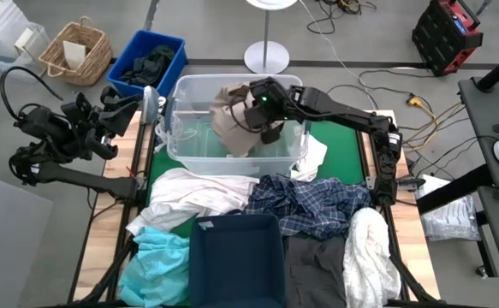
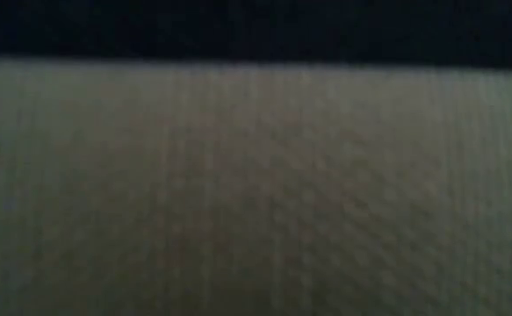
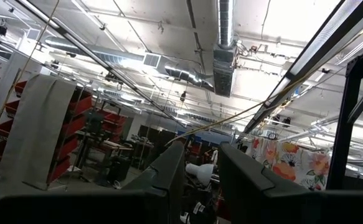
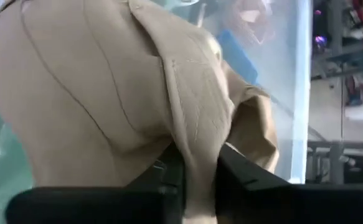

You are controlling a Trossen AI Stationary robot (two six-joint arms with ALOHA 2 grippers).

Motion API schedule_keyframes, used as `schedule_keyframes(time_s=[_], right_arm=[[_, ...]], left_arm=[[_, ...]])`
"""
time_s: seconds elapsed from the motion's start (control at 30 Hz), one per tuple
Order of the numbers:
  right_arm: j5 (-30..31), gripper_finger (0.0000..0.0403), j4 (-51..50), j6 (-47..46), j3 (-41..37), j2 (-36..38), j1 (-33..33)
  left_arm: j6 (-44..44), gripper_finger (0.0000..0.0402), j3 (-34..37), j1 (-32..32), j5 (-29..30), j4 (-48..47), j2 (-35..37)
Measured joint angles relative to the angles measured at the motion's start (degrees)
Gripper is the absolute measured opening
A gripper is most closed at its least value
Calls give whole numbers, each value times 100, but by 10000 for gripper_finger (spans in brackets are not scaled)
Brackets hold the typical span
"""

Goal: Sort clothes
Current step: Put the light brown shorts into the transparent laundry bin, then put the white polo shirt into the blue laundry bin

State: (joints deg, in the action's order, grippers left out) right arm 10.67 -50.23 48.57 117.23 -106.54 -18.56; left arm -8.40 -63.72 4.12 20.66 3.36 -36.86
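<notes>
A beige garment (image 1: 232, 128) hangs in the clear plastic tub (image 1: 189, 141) at the table's far middle; it fills the right wrist view (image 4: 106, 93). My right gripper (image 1: 256, 107) is over the tub, shut on this garment. My left gripper (image 1: 146, 101) is beyond the table's far left corner, pointing up at the ceiling, its fingers (image 3: 169, 177) close together and empty. A white garment (image 1: 193, 192), the plaid shirt (image 1: 313, 205), a teal garment (image 1: 159, 252), a dark grey garment (image 1: 313, 269) and another white one (image 1: 369, 252) lie on the table. My right gripper pinches a bunched fold of the beige garment (image 4: 197, 155) between its two fingers. It reaches over the tub from the table's right side. The garment hangs below the fingers into the tub; whether its lower end touches the tub floor, I cannot tell.
A navy fabric bin (image 1: 236, 257) stands at the near middle. A blue bin of dark clothes (image 1: 151, 60) and a wicker basket (image 1: 76, 51) stand beyond the far left corner. A lamp base (image 1: 266, 56) is behind the tub. Cloth (image 2: 256, 193) covers the low view.
</notes>
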Motion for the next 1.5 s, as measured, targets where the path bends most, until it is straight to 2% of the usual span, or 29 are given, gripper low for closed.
schedule_keyframes(time_s=[0.2,0.33,0.47,0.6,0.73,0.87,1.13,1.2,1.33,1.5], right_arm=[[0,139,137,-302,222,0,6],[6,195,129,-876,522,1,6],[7,231,125,-1522,910,69,4],[0,246,52,-2371,1216,255,10],[-20,240,-293,-3034,1289,575,96],[-61,220,-753,-3518,1277,948,309],[-94,177,-604,-3164,927,1820,1104],[-360,166,-519,-2968,763,2027,1196],[-1307,144,-73,-2702,206,2433,1235],[-2313,117,132,-2604,-722,2997,1237]], left_arm=[[43,78,0,1,-1,-16,0],[48,78,-2,0,-1,-99,0],[49,78,-2,0,-1,-155,-22],[217,78,-2,0,-1,-173,-75],[476,78,-2,0,6,-161,-122],[775,78,-2,0,365,42,-183],[945,78,-2,0,490,815,-554],[1074,78,-4,0,490,988,-758],[1247,78,-6,0,501,1202,-1256],[908,78,0,0,1288,1847,-1786]])
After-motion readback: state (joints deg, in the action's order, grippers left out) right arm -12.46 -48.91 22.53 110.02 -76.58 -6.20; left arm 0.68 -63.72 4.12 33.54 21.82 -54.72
